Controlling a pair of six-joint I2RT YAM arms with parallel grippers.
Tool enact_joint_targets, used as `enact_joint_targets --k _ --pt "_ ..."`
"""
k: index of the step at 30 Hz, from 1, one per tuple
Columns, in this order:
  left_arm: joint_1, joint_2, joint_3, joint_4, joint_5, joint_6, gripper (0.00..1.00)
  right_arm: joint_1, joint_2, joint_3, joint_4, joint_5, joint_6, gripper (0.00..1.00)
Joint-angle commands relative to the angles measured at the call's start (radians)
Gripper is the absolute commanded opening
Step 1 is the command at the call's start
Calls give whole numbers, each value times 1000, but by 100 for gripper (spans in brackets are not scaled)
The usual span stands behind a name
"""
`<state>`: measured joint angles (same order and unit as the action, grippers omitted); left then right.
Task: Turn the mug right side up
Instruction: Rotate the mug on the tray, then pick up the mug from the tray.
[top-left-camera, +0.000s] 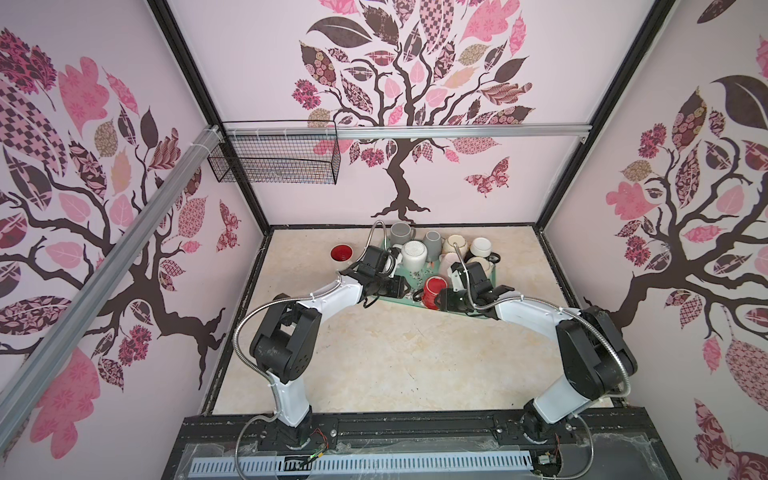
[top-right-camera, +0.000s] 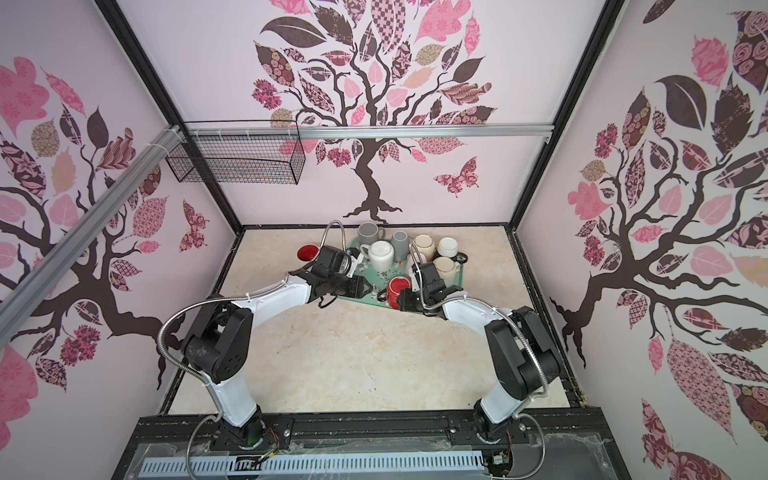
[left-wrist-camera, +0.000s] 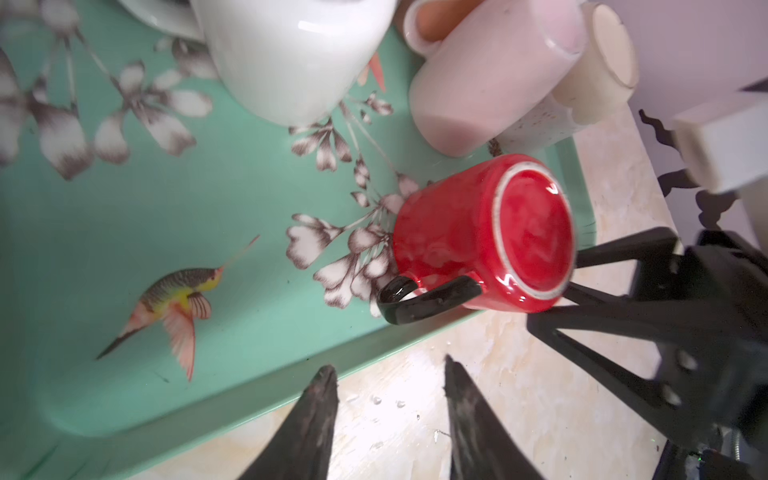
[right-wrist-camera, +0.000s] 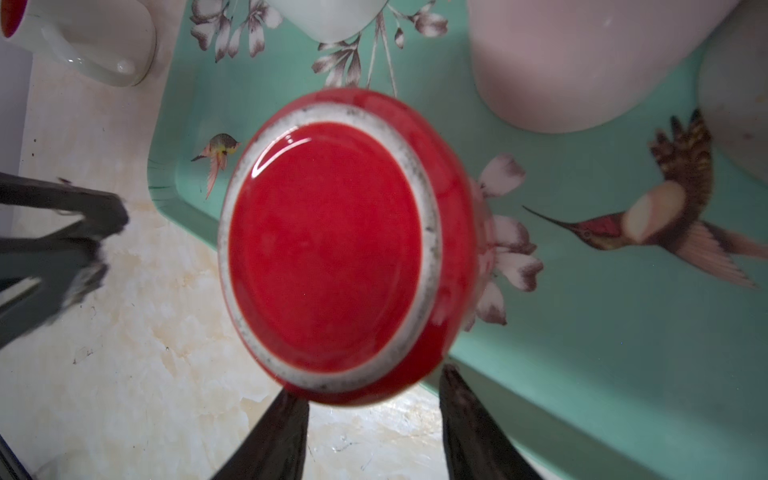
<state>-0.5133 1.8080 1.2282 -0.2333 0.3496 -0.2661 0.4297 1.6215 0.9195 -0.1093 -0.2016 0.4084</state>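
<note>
Red mug (top-left-camera: 434, 291) upside down, base up, black handle twd L gripper (left-wrist-camera: 388, 368). Sits about midway along near edge of green tray (left-wrist-camera: 166, 208), just inside rim. R gripper (right-wrist-camera: 374, 382) tight up by mug's wall, jaws apart, tips at the wall, not around it; contact can't tell. L gripper astride tray's near rim, apart from mug, jaws apart, nothing btwn. Pink mug (left-wrist-camera: 490, 75) just beside red one; white mug (top-left-camera: 414, 254) base up further back, grey mug (top-left-camera: 401, 232) behind that. Off tray, on counter (top-left-camera: 395, 361): red-lined mug (top-left-camera: 341, 252), mouth up.
</note>
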Motion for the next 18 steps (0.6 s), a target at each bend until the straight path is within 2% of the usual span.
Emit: enact_joint_targets --k 1,3,5,14,18 --pt "-51 9 -35 33 -69 171 50 -6 36 31 -16 27 -23 53" --pt "-103 28 -25 13 -124 307 52 -8 38 23 -12 35 -22 53" --pt "-143 49 -22 21 -192 393 53 -8 34 16 -12 39 -20 53" --pt "-146 132 70 -18 -159 504 53 -8 -28 -57 -3 44 -4 52" --pt "-139 161 110 -39 -152 514 50 -8 -39 -63 -13 47 -9 52"
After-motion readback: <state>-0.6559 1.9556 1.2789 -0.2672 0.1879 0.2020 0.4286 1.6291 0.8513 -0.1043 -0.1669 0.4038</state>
